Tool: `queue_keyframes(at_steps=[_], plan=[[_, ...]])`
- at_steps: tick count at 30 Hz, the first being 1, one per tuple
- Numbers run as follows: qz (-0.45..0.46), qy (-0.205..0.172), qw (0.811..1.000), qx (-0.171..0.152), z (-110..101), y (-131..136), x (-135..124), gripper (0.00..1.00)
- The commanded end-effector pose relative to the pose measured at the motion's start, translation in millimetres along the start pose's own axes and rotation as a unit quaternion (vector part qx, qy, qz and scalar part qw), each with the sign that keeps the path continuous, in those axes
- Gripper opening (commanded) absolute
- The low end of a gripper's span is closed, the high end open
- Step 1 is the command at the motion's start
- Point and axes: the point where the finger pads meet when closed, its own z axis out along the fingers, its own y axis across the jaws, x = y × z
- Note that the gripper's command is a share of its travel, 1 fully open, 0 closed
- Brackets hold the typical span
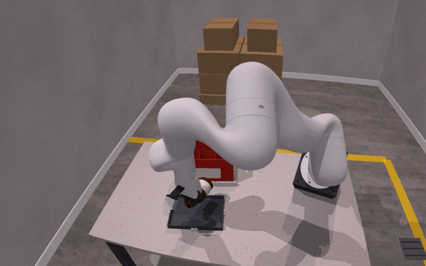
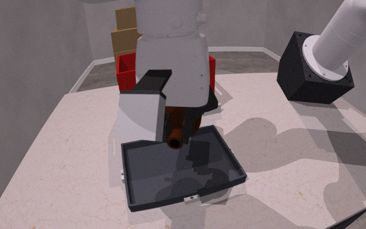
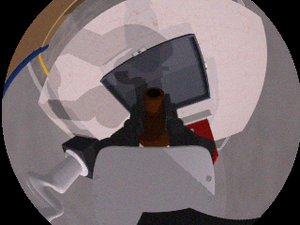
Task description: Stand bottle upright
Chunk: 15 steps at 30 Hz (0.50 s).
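- Brown bottle is off the tray floor, held in the air at centre frame of the exterior view, lying tilted w/ its open neck pointing toward the camera and slightly down.
- In the wrist view the bottle runs up the middle of the frame, mouth at the far end, over the tray's near edge.
- Gripper is clamped on the bottle's body, jaws only part-way in; dark fingers sit either side of it.
- Dark grey tray lies flat on the table just below, lower centre of frame; arm shadows fall across its floor.
- Red crate sits behind the tray, upper centre, mostly hidden by the white wrist.
- Pale marble table carries all of it; black arm base at upper right.
- Top view: cardboard boxes stacked at top centre, on the floor beyond the table.
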Motion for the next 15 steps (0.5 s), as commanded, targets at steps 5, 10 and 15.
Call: queue_keyframes(at_steps=[5, 10, 15], plan=[[0.000, 0.000, 1.000, -0.001, -10.3, 0.6, 0.4, 0.00], [0.000, 0.000, 1.000, -0.001, -18.1, 0.6, 0.4, 0.00], [0.000, 0.000, 1.000, -0.001, -25.2, 0.6, 0.4, 0.00]])
